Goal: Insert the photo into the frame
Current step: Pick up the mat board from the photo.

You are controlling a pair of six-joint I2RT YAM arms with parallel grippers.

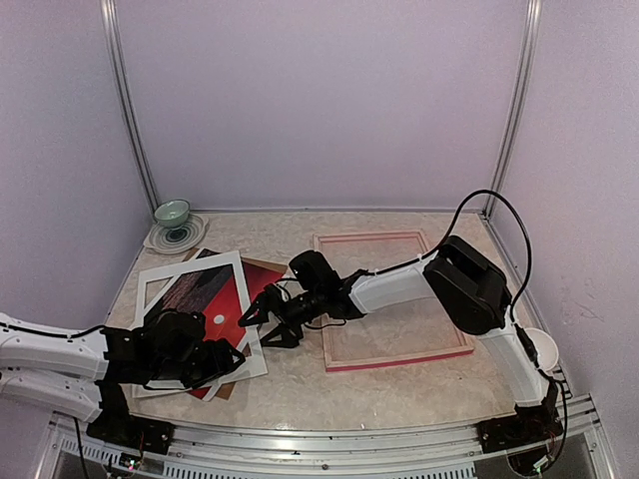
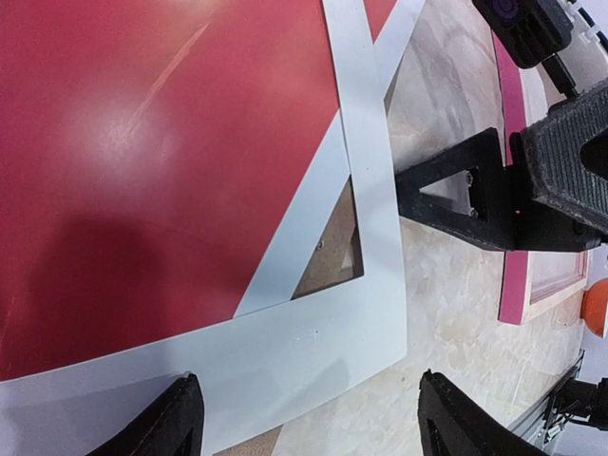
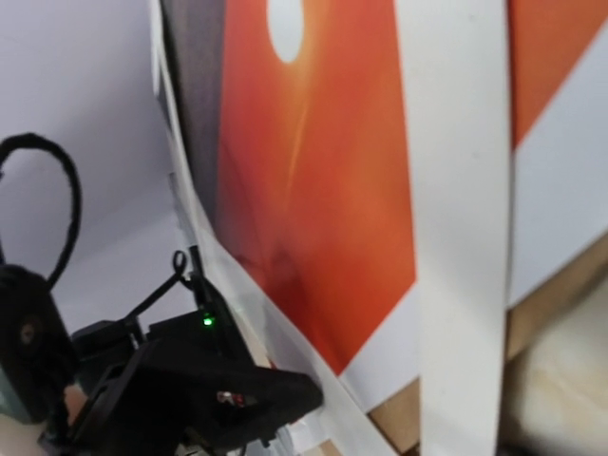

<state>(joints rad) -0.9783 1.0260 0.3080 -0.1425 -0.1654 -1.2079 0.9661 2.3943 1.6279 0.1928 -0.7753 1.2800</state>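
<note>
Left jaws are spread wide and gripping nothing. They hover low with the near right corner of the white mat board with the rectangular window [image 2: 366, 313] sitting between my two black fingertips [image 2: 176, 423]. Right jaws are gaping wide too, also empty, and point at the right edge of that same stack. Whether they touch it, I cannot tell.

Under the mat lies the large red sunset photo with the small white sun [image 1: 200, 294]. It is flat and skewed against the mat, its white border cutting diagonally across the window corner. Below both, a sliver of plain brown backing board [image 2: 334, 237] peeks out.

The bright pink rectangular picture frame [image 1: 399, 358] lies flat just right of the stack, on the pale marbled counter [image 1: 290, 235]. Nothing is inside its rails. In the back left corner sits a small green bowl [image 1: 172, 213].
</note>
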